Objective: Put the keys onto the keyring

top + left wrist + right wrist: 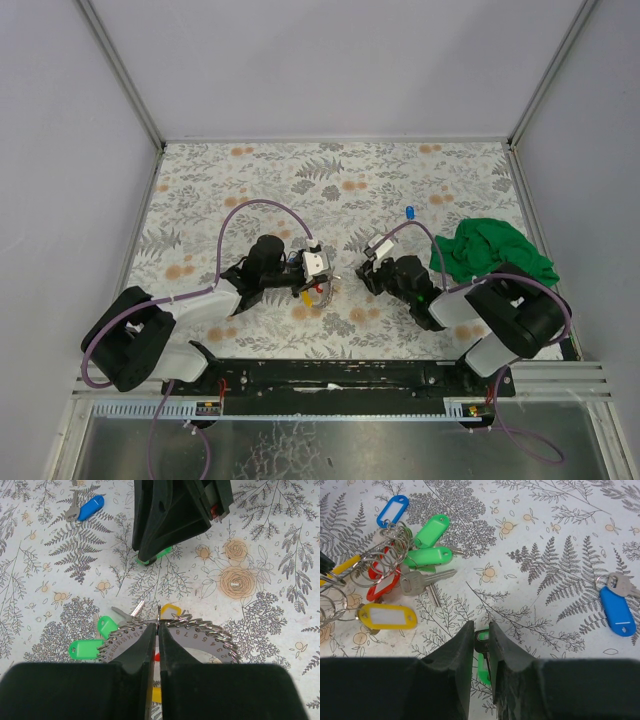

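Note:
My left gripper [158, 627] is shut on the keyring [210, 641], a grey numbered metal ring edged with small split rings. Green tags [85, 648] and a yellow tag [171, 610] lie around it. My right gripper [481, 627] is closing on a dark key with a green tag [482, 667], low over the table. To its left lies the cluster of tagged keys [427, 556] in green, red, yellow and blue. A loose blue-tagged key [616, 611] lies to its right and also shows in the top view [410, 212]. In the top view the left gripper [318, 270] and right gripper [368, 264] face each other.
A crumpled green cloth [495, 250] lies at the right, beside the right arm. The floral table cover [340, 180] ends at grey walls on three sides. In the left wrist view the right gripper's black body [175, 515] stands just beyond the keyring.

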